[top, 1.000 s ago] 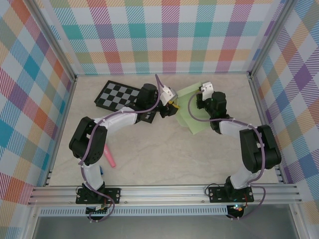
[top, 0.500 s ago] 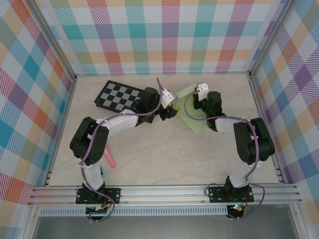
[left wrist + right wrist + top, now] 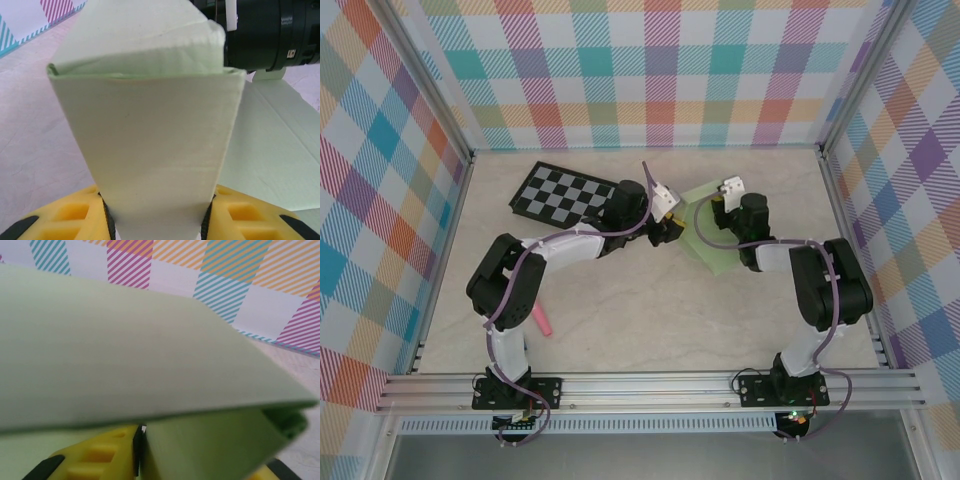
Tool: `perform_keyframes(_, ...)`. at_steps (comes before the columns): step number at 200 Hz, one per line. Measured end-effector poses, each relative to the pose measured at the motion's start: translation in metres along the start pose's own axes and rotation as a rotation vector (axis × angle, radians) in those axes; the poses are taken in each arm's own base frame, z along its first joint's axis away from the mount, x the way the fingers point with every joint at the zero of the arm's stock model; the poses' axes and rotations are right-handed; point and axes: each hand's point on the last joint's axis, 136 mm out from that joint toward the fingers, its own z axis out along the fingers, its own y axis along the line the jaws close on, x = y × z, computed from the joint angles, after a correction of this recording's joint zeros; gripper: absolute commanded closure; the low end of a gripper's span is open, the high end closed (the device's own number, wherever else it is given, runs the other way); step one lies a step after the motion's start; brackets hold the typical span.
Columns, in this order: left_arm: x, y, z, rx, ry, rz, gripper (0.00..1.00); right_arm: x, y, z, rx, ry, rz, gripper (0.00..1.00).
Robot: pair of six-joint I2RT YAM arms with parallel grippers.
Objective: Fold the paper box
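The paper box (image 3: 708, 240), pale green card, lies partly folded at the back middle of the table between both grippers. My left gripper (image 3: 672, 224) is at its left edge. In the left wrist view the left gripper (image 3: 156, 222) is shut on a raised flap of the paper box (image 3: 150, 135), which fills the gap between the yellow fingers (image 3: 65, 220). My right gripper (image 3: 721, 208) is at the box's far right side. In the right wrist view a panel of the paper box (image 3: 125, 340) hangs over the right gripper (image 3: 205, 465). Card touches the left finger (image 3: 95, 460), and the other finger is mostly hidden.
A black-and-grey checkerboard (image 3: 560, 192) lies at the back left, close behind the left arm. A pink stick (image 3: 540, 318) rests on the table beside the left arm's base. Plaid walls close in the back and both sides.
The left arm has come a little lower with the flap. The right wrist has shifted and turned at the box's far side, and the box now looks narrower from above.
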Motion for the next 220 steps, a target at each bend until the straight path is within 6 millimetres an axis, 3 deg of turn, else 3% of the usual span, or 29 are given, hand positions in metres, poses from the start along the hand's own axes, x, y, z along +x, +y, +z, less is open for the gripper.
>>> perform_keyframes(58, 0.000, 0.000, 0.001, -0.009, 0.001, 0.030, 0.68, -0.013, -0.009, -0.021, -0.105, -0.011, -0.059, 0.56)
perform_keyframes(156, 0.001, 0.007, -0.001, -0.026, 0.004, 0.070, 0.68, -0.002, -0.014, -0.052, -0.292, 0.037, -0.053, 0.40)
perform_keyframes(220, 0.007, 0.022, -0.017, 0.022, 0.016, 0.110, 0.67, -0.014, 0.001, -0.098, -0.488, -0.024, -0.171, 0.34)
